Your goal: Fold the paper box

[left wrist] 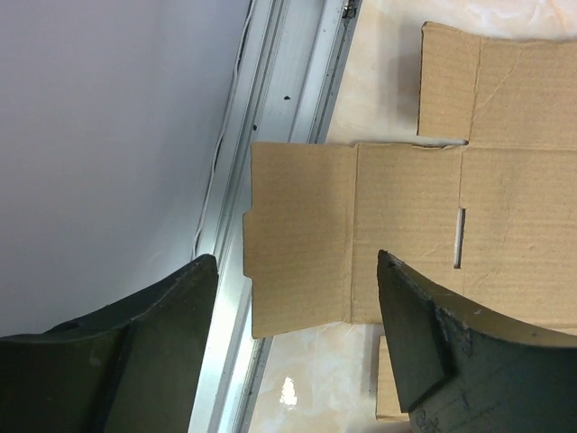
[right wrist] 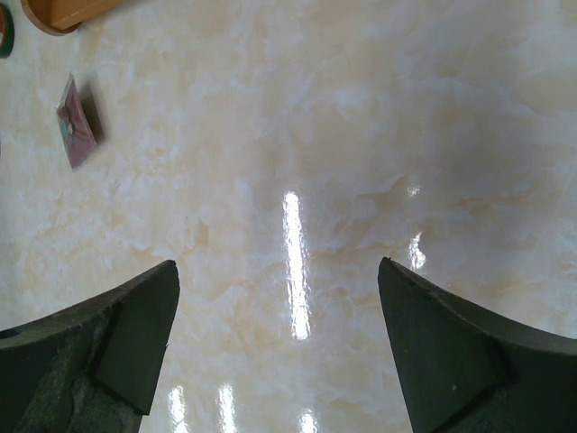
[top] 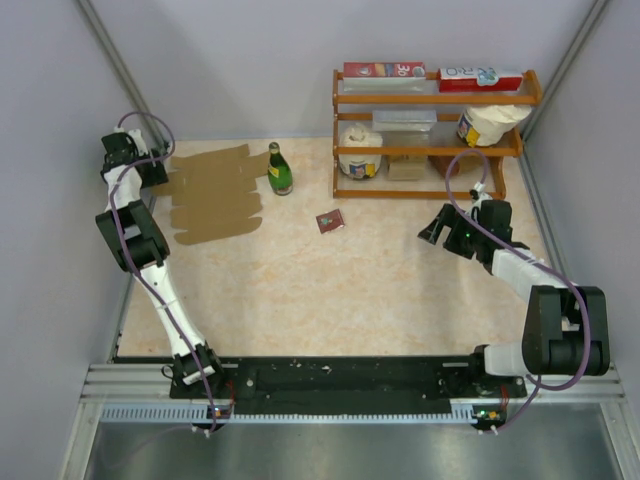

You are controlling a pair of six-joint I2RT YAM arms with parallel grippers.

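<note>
The paper box is a wide flat sheet of plain brown cardboard with flaps and slits, lying at the back left of the table. In the left wrist view its flap lies flat below the fingers. My left gripper hovers over the sheet's left edge, open and empty; in its own view the gripper has its jaws wide apart. My right gripper is open and empty above bare table at the right; its own view shows only table between the jaws.
A green bottle stands just right of the sheet. A small dark-red card lies mid-table, also in the right wrist view. A wooden shelf with printed cartons and jars stands at the back right. A metal rail runs along the left wall.
</note>
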